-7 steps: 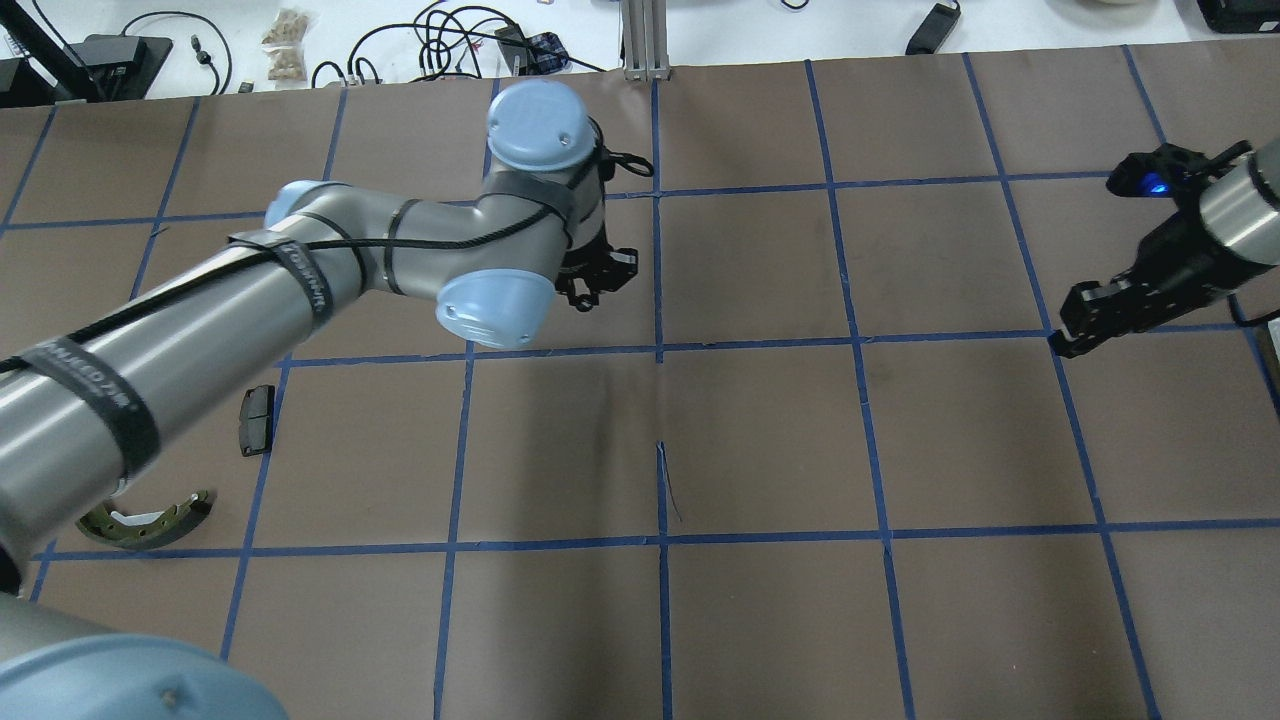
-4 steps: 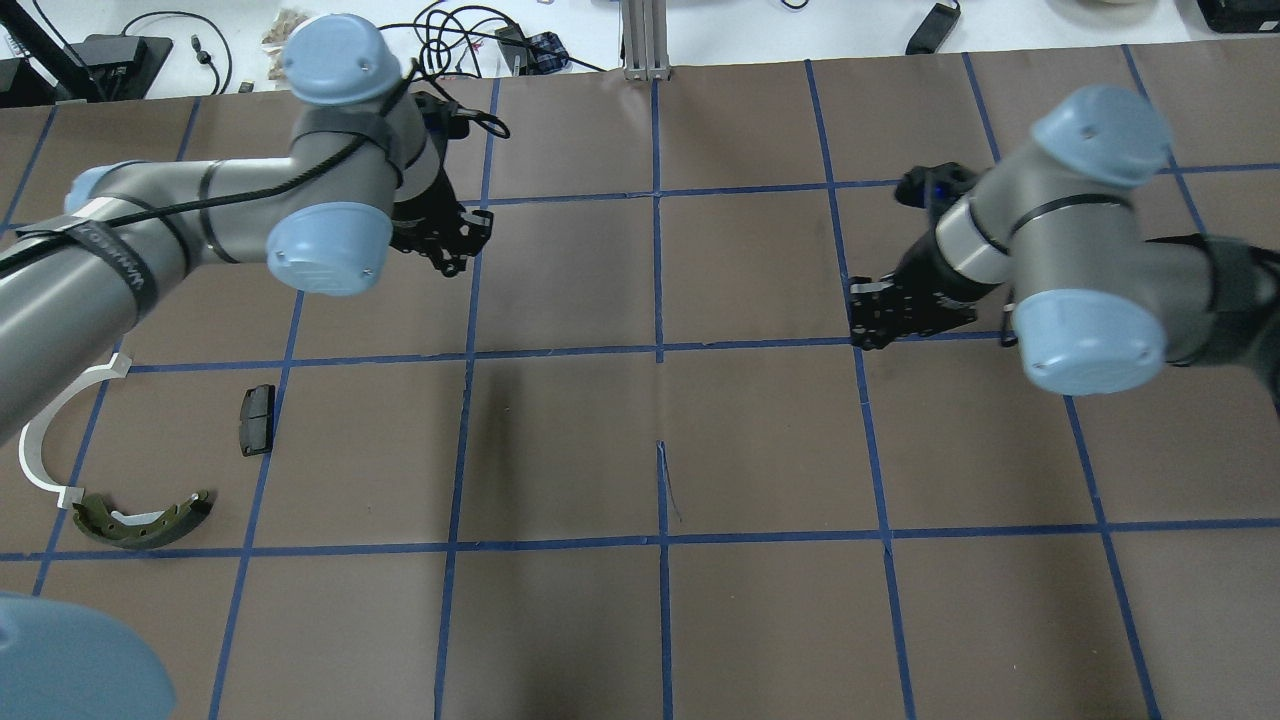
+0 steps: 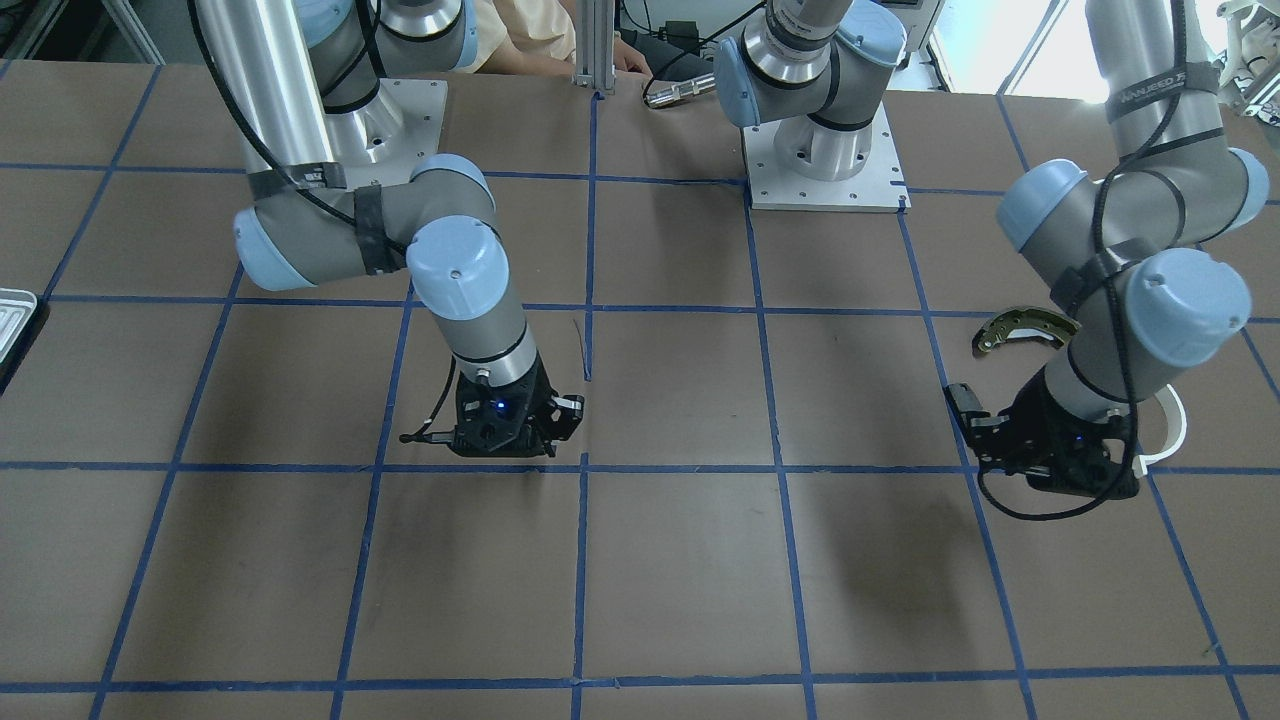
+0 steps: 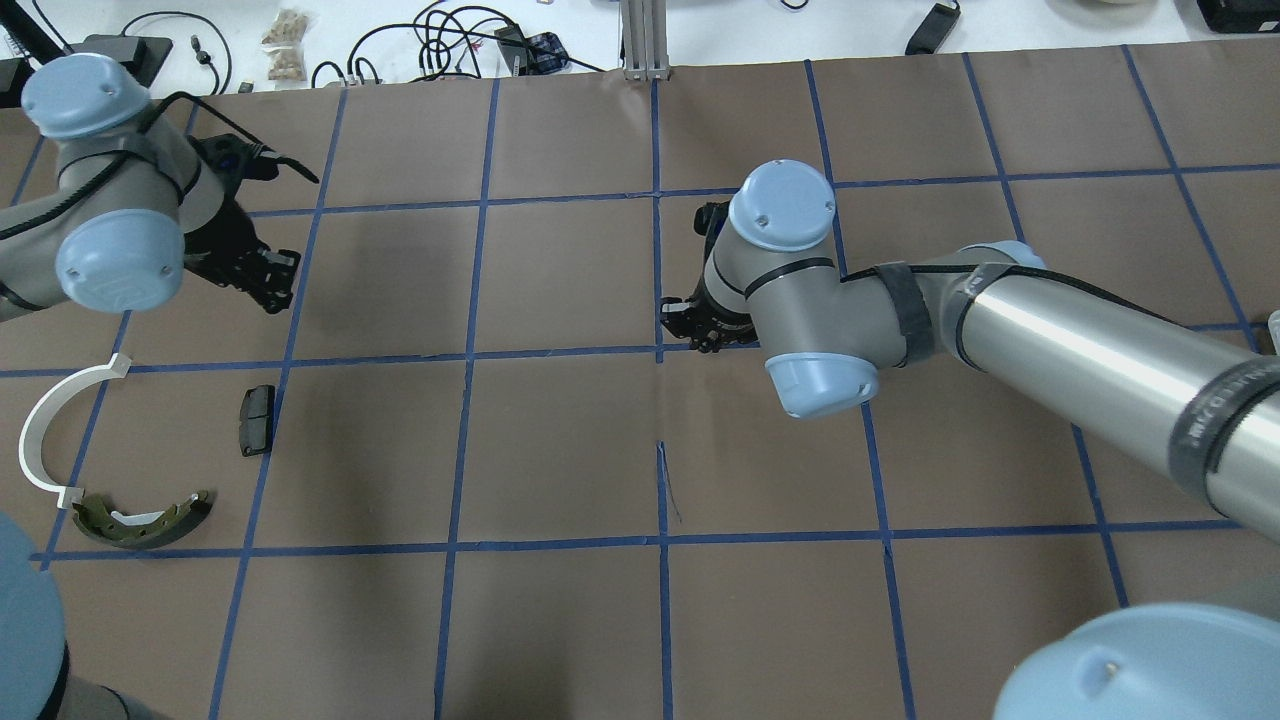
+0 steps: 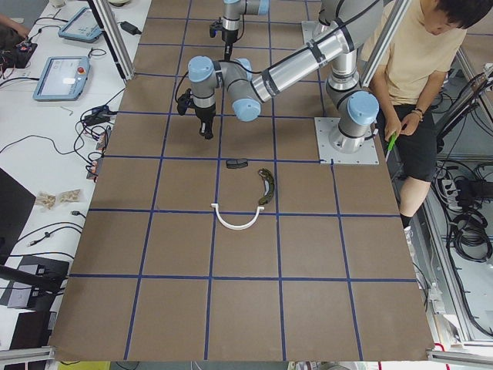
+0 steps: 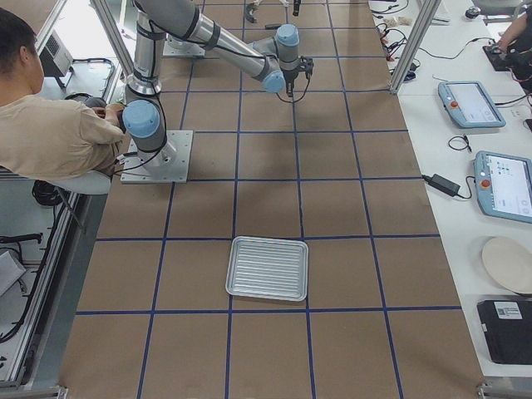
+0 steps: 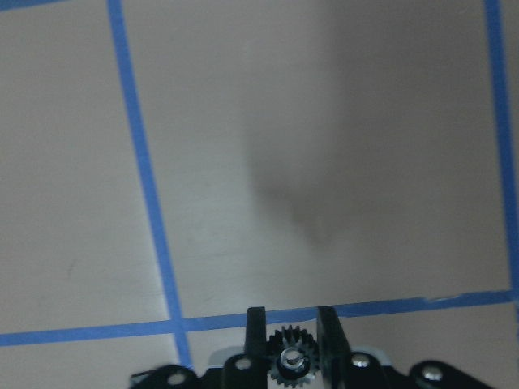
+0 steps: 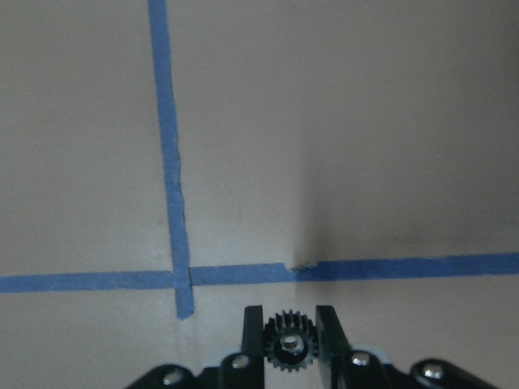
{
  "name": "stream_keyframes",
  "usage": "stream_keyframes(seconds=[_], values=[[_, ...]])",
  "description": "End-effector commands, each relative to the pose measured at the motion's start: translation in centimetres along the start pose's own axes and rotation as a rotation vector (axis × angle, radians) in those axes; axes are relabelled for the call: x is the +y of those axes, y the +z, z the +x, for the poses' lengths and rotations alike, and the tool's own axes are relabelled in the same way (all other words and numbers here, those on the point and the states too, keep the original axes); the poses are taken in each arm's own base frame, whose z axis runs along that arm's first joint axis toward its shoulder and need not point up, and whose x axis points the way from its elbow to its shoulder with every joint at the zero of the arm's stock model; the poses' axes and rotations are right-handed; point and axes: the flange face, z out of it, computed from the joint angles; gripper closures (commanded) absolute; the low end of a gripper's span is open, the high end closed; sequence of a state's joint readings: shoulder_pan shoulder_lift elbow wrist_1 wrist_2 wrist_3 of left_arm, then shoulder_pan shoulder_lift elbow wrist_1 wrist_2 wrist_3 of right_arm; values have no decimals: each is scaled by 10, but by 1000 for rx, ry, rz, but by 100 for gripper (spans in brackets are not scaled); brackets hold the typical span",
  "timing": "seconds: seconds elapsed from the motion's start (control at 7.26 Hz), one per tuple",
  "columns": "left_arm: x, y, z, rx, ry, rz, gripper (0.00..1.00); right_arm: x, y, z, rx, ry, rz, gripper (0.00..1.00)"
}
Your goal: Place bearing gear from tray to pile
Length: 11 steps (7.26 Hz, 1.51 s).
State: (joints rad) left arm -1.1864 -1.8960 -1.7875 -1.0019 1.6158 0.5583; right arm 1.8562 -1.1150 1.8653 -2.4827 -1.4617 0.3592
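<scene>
Where blue tape (image 4: 560, 352) grids brown table (image 4: 560, 440), left gripper (image 7: 291, 320), right gripper (image 8: 290, 318) both narrow; tray (image 6: 266, 268) right end; operator (image 5: 400, 69) near bases.

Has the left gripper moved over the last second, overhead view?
Yes. The left gripper has travelled toward the view's left, from the central blue tape line to the square beyond the black pad.

I get only a corner of the tray (image 3: 12, 318) at the front view's edge, the white arc (image 3: 1172, 428) sits half hidden behind the left arm (image 3: 1105, 355), and the wrist views crop the left gripper (image 7: 292, 314) and right gripper (image 8: 290, 313) too low to judge.
</scene>
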Motion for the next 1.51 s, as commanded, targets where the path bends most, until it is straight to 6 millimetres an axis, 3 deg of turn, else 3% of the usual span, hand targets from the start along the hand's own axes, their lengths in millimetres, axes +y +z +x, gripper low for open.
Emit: stream_keyframes(seconds=[0.0, 0.14, 0.28, 0.41, 0.55, 0.69, 0.83, 0.96, 1.1, 1.24, 1.38], values=[[50, 32, -82, 32, 51, -27, 100, -6, 15, -32, 6, -22, 9, 94], [69, 50, -97, 18, 57, -7, 100, -10, 11, -35, 9, -22, 16, 66], [86, 71, -89, 41, 47, -25, 100, -8, 12, -33, 17, -13, 1, 1], [94, 82, -82, 16, 43, -1, 42, -7, 10, -31, 42, 0, -39, 0], [98, 87, -75, 4, 27, 15, 1, -22, -18, -27, 29, -8, 2, 0], [90, 73, -58, -3, -18, 22, 0, -46, -56, -13, 39, 10, 1, 0], [68, 47, -25, -23, 35, 50, 0, -73, -112, 15, 84, -7, -29, 0], [34, 14, 5, -48, 37, 96, 0, -84, -172, 60, 154, -13, -68, 0], [7, -6, 66, -9, -24, 65, 0, -70, -230, 85, 156, -44, -70, 0], [-18, -15, 128, -3, -37, 82, 0, -44, -282, 93, 153, -50, -47, 0], [-32, -22, 184, 10, -91, 103, 0, -18, -310, 91, 152, -45, -69, 0]])
